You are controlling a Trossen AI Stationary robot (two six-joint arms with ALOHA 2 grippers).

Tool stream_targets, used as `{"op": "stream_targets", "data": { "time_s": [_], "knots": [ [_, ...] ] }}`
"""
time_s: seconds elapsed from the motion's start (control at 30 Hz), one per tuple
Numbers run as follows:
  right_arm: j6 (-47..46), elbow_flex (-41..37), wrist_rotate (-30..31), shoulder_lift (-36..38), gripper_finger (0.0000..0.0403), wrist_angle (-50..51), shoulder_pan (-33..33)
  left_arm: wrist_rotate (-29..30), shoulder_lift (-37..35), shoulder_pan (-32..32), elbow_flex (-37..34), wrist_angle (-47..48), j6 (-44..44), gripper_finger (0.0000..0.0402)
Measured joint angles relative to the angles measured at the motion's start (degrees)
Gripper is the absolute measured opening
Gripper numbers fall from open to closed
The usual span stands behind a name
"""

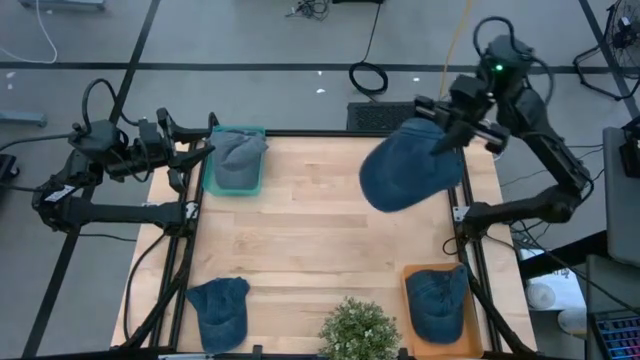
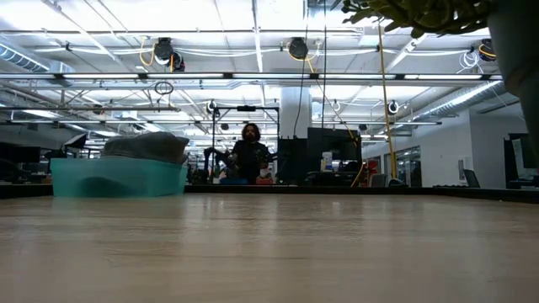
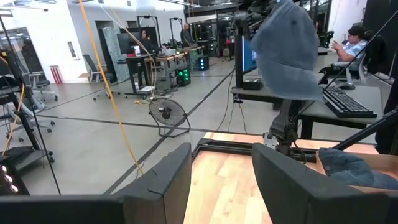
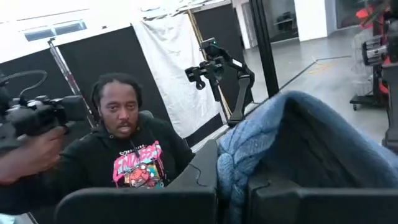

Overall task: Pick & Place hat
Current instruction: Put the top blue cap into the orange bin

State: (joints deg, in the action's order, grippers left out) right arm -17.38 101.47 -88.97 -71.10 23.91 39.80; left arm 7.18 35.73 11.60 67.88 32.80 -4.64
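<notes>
Open lab hall, ceiling lights and desks behind; our work surface is a pale wood table [image 1: 310,240] framed in dark rails. The right gripper [image 1: 452,138] is clamped shut on a blue denim hat [image 1: 405,168], held high over the table's far right part, clear of the wood. The cloth sags and folds under its own weight, so we judge it light, soft, not fragile and unlikely to slip; a pinch at a bunched edge, as here, seems adequate. The left gripper [image 1: 200,150] waits with fingers apart and empty beside a teal bin [image 1: 236,184] holding a grey hat. Two more denim hats lie near, one in an orange tray [image 1: 412,290].
</notes>
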Motion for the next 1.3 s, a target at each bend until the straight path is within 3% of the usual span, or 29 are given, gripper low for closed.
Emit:
{"op": "stream_targets", "data": {
  "time_s": [0.1, 0.23, 0.47, 0.73, 0.8, 0.87, 1.0, 1.3],
  "knots": [
    [3.59, -1.43, 1.97, 2.4, 0.0001, 4.66, 0.75, -0.01, 0.0, 0.0, 0.0, 0.01, 0.0, 0.0177],
    [13.72, -4.07, 12.59, 4.06, 0.0001, 12.4, 0.89, 0.0, 0.0, 0.0, 0.0, 0.02, 0.0, 0.0177],
    [30.27, -4.2, 43.91, 2.11, 0.0001, 33.96, -3.41, -0.01, 0.0, 0.0, 0.0, 0.02, 0.0, 0.0177],
    [35.14, 4.94, 65.58, -2.12, 0.0001, 57.76, -13.12, -0.01, 0.0, 0.0, 0.0, 0.01, 0.0, 0.0177],
    [35.01, 7.92, 68.68, -4.11, 0.0001, 66.09, -15.57, 0.0, 0.0, 0.0, 0.0, 0.02, 0.0, 0.0177],
    [31.13, 8.12, 71.3, -4.78, 0.0001, 65.86, -18.51, 0.0, 0.0, 0.0, 0.0, 0.02, 0.0, 0.0177],
    [26.76, 7.85, 66.5, -4.56, 0.0001, 66.25, -24.6, 0.11, 0.0, -0.04, 0.0, 0.0, 0.02, 0.0177],
    [14.75, 7.74, 64.73, -5.43, 0.0001, 65.98, -34.61, 0.31, 0.01, -0.04, 0.0, 0.01, 0.0, 0.0177]
  ]
}}
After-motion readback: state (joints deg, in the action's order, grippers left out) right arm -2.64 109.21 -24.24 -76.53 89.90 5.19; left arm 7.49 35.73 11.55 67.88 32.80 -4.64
